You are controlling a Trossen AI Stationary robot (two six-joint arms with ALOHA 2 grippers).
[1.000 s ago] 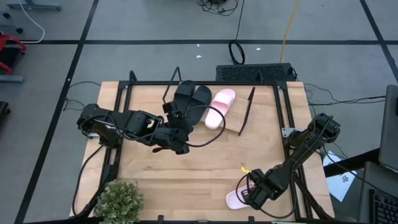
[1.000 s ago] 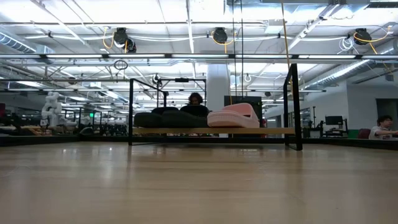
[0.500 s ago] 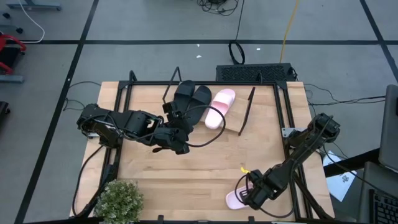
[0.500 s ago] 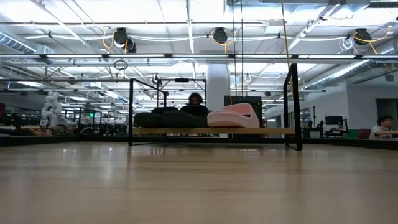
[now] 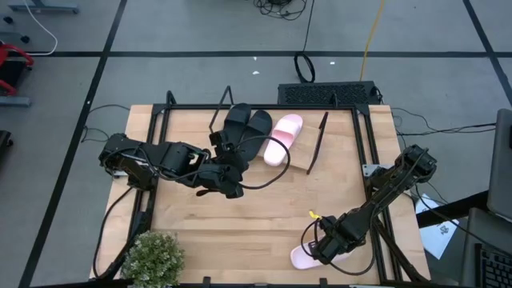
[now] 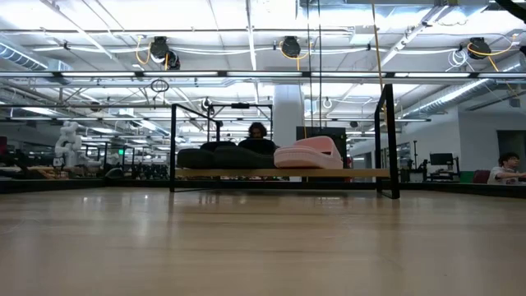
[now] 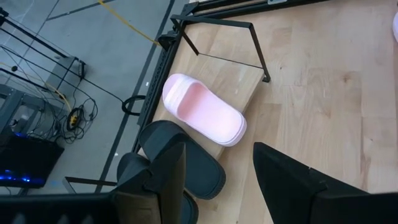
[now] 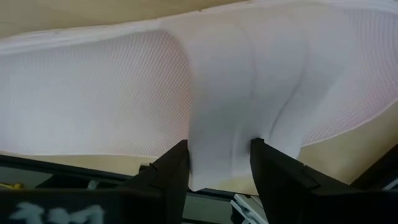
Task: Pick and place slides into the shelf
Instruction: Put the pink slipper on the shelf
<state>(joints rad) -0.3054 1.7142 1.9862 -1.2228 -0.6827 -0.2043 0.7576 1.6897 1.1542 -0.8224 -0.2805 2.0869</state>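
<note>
The shelf (image 5: 301, 157) stands at the table's far middle. On it rest two black slides (image 5: 242, 128) and one pink slide (image 5: 282, 138), seen side on in the low view (image 6: 306, 154). A second pink slide (image 5: 299, 258) lies on its sole at the table's near edge, right of the middle. My right gripper (image 5: 322, 248) is down over it, closing on its strap. My left gripper (image 5: 230, 186) hovers open, left of the middle and just short of the shelf, with nothing between its fingers (image 7: 168, 180). My right gripper has the pink slide's strap (image 8: 221, 134) between its two fingers (image 8: 171, 171). One finger stands at each edge of the strap, which narrows and creases where it passes between them. The fingers come from above, pointing steeply down. The slide's sole lies on the table.
A potted plant (image 5: 152, 258) stands at the near left corner. Black metal frames (image 5: 370, 152) run along the table's sides. A black box (image 5: 328, 94) sits beyond the far edge. Bare wood (image 5: 256, 216) lies between the arms. A person (image 6: 257, 131) shows behind the shelf.
</note>
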